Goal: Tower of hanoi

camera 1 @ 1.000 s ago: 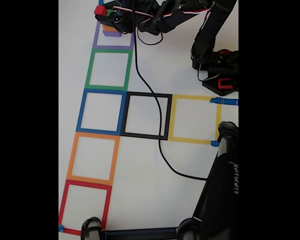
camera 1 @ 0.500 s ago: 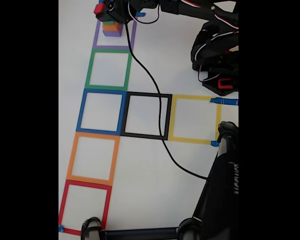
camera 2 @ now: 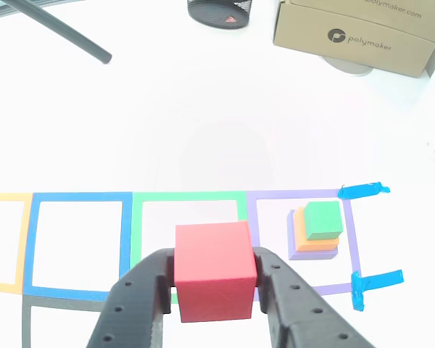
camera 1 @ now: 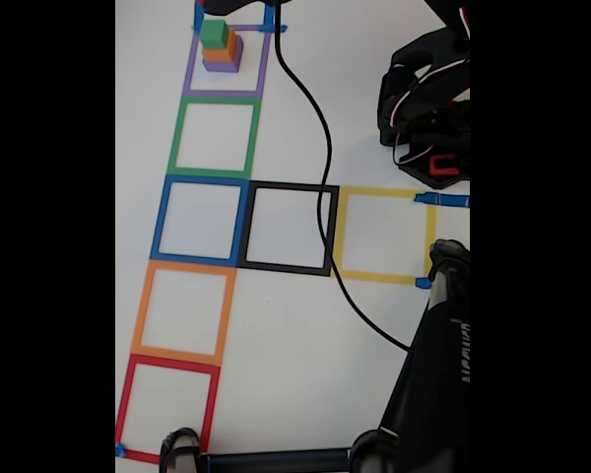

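The fingers (camera 2: 214, 290) are clamped on the red cube (camera 2: 214, 270), pressing its two opposite side faces and holding it clear of the surface (camera 2: 203, 130), beyond the top edge of the purple tape square in the fixed view. The cube looks rigid, light and smooth-faced — flat parallel sides are the sound place to grip it, though slip is possible. Count: four cubes — one red, held; one green cube (camera 2: 323, 220), one orange cube (camera 2: 313, 239) and one purple cube (camera 2: 312, 252), stacked inside the purple tape square (camera 2: 351, 239).

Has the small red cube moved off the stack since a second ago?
No, it was already off the stack a second ago. The small red cube, held between the fingers, has left the purple tape square in the fixed view, toward its top edge.
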Available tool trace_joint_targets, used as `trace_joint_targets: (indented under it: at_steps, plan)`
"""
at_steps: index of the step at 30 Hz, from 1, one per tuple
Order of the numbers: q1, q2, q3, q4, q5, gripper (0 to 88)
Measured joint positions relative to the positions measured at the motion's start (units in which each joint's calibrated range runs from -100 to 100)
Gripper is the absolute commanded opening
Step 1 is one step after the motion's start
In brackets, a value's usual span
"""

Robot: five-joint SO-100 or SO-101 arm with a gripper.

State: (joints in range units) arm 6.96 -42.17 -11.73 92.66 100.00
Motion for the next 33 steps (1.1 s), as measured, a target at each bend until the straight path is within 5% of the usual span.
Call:
trace_joint_targets:
  at_steps: [10, 22, 33]
  plan:
    - [-1.99, -2.45, 4.25, 0.64, -0.18, 5.3]
    - [0.12, -15.2, 42.41, -19.51, -0.54, 5.4]
    - [0.12, -21.44, 78.88, -51.91, -0.54, 5.6]
